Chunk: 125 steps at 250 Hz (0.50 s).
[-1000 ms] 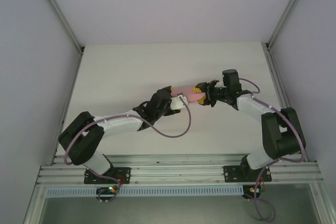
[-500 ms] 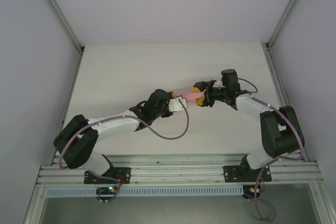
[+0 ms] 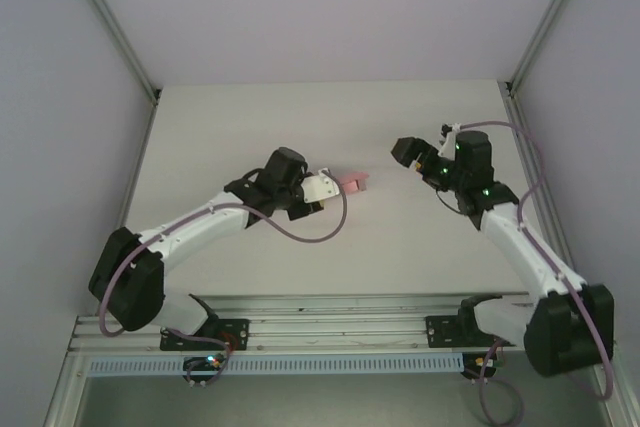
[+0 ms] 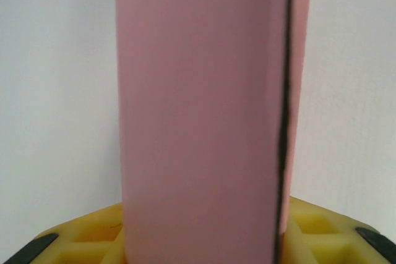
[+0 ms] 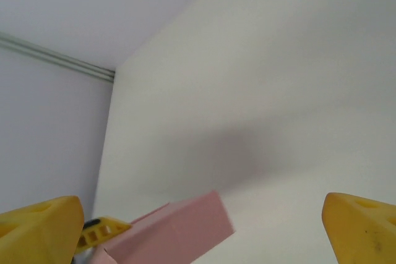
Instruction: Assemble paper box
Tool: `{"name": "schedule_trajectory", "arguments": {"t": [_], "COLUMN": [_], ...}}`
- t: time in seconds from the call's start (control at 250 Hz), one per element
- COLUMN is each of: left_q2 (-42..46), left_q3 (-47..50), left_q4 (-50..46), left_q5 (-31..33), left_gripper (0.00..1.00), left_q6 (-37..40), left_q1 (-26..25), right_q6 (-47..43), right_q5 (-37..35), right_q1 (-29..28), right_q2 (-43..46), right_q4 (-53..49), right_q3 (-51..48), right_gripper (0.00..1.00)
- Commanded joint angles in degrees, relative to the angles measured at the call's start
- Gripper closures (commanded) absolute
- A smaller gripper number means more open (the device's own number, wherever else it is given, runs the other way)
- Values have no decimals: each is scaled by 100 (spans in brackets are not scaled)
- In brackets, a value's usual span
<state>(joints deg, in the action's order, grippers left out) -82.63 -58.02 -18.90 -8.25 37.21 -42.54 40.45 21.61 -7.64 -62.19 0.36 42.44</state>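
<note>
The paper box (image 3: pixel 354 182) is a small pink folded box held above the white table (image 3: pixel 250 127), left of its middle. My left gripper (image 3: pixel 338 185) is shut on its near end. The left wrist view has the box (image 4: pixel 198 109) standing up between the yellow pads (image 4: pixel 322 233), a dark seam down its right side. My right gripper (image 3: pixel 415 152) hangs open to the right of the box, apart from it. From the right wrist the box (image 5: pixel 179 230) lies low and ahead, between the wide-spread yellow fingertips (image 5: pixel 362 224), untouched.
Grey walls and metal frame posts (image 3: pixel 110 32) close in the table on three sides. The rail (image 3: pixel 340 327) with both arm bases runs along the near edge. A purple cable (image 3: pixel 320 232) loops under the left wrist.
The right gripper has opened, let go of the box and drawn back to the right. The left gripper has closed on the box and carried it slightly left.
</note>
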Motion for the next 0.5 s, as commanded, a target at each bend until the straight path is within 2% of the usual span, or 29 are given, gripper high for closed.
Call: {"name": "schedule_trajectory", "arguments": {"t": [0.0, 0.052, 0.176, 0.312, 0.495], "left_q2": [-335, -535, -971, -1403, -1825], "left_q3": [-502, -687, -1095, -1532, -1839], "left_q4": [-1755, -2003, -2489, -2884, -3100], "left_q5": [-755, -728, -802, -799, -877], "left_gripper": [67, 67, 67, 66, 65], "left_q6": [261, 252, 478, 559, 568], "left_q1": [209, 270, 311, 316, 294], "right_q6": [-1286, -1706, -2850, -3880, -5248], "right_q5": [-515, -166, 686, 1539, 1405], "right_q1": [-1, -5, -24, -87, -555], "right_q2": [668, 904, 1000, 869, 511], "right_q4": [1898, 2266, 772, 71, -930], "right_q3": [-1119, -1346, -800, -614, -308], "right_gripper": [0, 0, 0, 1, 4]}}
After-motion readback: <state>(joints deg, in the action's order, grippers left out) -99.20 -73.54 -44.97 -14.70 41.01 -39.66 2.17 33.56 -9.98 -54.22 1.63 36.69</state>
